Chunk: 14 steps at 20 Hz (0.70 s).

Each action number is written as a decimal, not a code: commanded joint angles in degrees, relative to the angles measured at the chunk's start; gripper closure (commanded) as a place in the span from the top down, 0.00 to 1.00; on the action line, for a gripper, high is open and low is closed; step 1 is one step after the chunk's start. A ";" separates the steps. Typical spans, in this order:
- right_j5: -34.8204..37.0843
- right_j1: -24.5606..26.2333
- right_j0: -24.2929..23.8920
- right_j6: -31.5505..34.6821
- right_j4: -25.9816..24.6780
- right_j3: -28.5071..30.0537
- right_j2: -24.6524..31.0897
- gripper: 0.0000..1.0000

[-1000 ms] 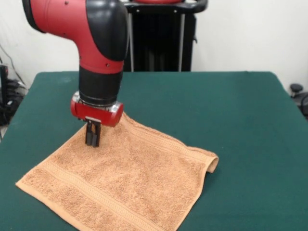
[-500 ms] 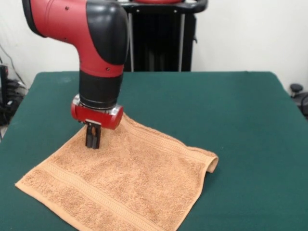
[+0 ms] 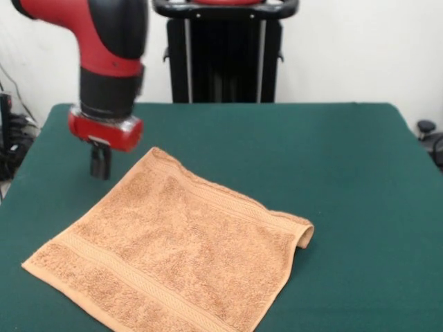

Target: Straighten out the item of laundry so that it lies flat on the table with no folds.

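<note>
At the left, the red and black arm comes down from the top corner and ends in the tool (image 3: 101, 163), which hangs over bare desk (image 3: 360, 173) just off the towel's far-left side, clear of the cloth. Its dark fingers read as one narrow block with no gap showing, so it looks clenched and it grips nothing. To the right of the tool and nearer the camera lies the item of laundry (image 3: 173, 256), an orange-tan towel spread like a diamond, one corner pointing up toward the tool, the opposite part running off the lower edge of the picture. Most of it lies flat, its woven bands running along the lower-left and upper-right edges. Farther right, the corner (image 3: 305, 234) is curled over on itself in a small roll, and that seems to be the one fold left. Judging from this, the coming move turns on that corner: it lies well apart from the tool, across the full width of the towel, to the right and slightly nearer the camera.
</note>
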 commanded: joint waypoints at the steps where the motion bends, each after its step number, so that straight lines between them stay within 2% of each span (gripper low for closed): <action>1: 1.85 -4.44 -2.41 2.31 -4.52 9.84 4.04 0.00; 5: 2.79 -5.81 -2.89 3.24 -5.47 10.46 4.43 0.00; 14: 5.84 -4.40 0.88 4.87 -4.19 6.89 4.78 0.00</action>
